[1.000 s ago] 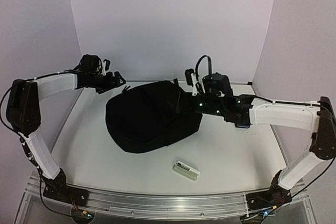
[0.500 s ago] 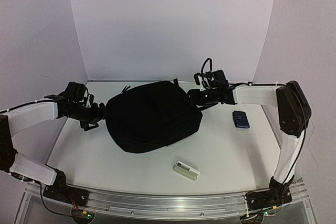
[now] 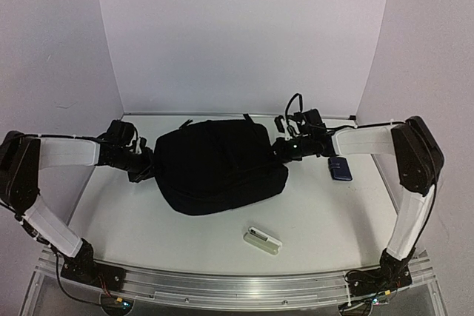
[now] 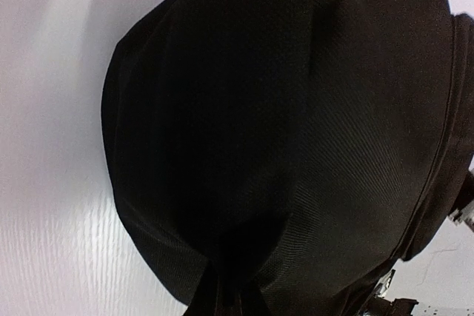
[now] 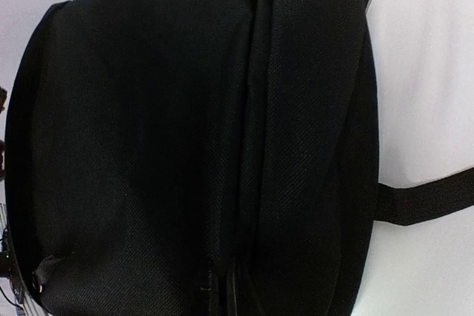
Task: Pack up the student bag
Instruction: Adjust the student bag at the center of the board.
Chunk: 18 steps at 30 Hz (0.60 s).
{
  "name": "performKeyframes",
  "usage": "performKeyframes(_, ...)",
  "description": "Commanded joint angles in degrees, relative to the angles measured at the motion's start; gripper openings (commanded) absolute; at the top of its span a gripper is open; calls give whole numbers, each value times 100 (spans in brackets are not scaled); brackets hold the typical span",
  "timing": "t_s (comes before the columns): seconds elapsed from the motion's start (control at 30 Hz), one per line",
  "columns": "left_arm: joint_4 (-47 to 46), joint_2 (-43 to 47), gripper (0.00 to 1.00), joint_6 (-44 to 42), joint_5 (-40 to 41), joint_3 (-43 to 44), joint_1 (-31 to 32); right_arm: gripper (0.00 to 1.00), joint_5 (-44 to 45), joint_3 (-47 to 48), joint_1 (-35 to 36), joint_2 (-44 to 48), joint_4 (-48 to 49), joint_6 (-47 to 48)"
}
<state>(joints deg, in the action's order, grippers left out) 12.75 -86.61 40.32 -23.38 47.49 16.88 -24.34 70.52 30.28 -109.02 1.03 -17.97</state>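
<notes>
The student bag (image 3: 218,164), a large black fabric backpack, lies flat in the middle of the white table and fills both wrist views (image 4: 296,131) (image 5: 185,146). My left gripper (image 3: 150,166) presses against the bag's left edge, shut, with a tuck of black fabric drawn in between its fingers (image 4: 226,303). My right gripper (image 3: 280,150) is at the bag's right edge, also shut, and a fold of the bag runs into its jaws (image 5: 231,297). The dark fingers are hard to tell from the cloth. A black strap (image 5: 426,201) trails off the bag's side.
A small blue flat object (image 3: 340,169) lies on the table right of the bag, under my right forearm. A white and silver oblong item (image 3: 263,240) rests near the front edge. White walls close in the table at the back and sides.
Both arms came in from above and behind to the bag's two sides, and both grippers went from open to shut on its fabric. The bag shifted slightly.
</notes>
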Motion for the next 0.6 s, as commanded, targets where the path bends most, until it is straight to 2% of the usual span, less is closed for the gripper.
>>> performKeyframes(0.0,-1025,-876,0,-602,64,1255,7,0,-298,-780,104,1031,-268,-248)
performKeyframes(0.13,-1272,-1959,0,-1053,26,2614,-1,0,-76,-1216,519,1633,-257,-585)
performKeyframes(0.27,-1339,-3081,1,-1394,-214,4068,-1,0,265,-1284,1190,1834,-200,-982)
performKeyframes(0.33,-1239,-3421,13,-1511,-249,4587,0,9,503,-1237,1490,1919,-170,-1164)
performKeyframes(0.43,-916,-3503,40,-1709,-66,4902,-7,35,952,-1214,1611,2268,-189,-1293)
performKeyframes(0.57,-637,-2941,73,-1944,556,4537,-10,51,1583,-929,1609,2726,-619,-990)
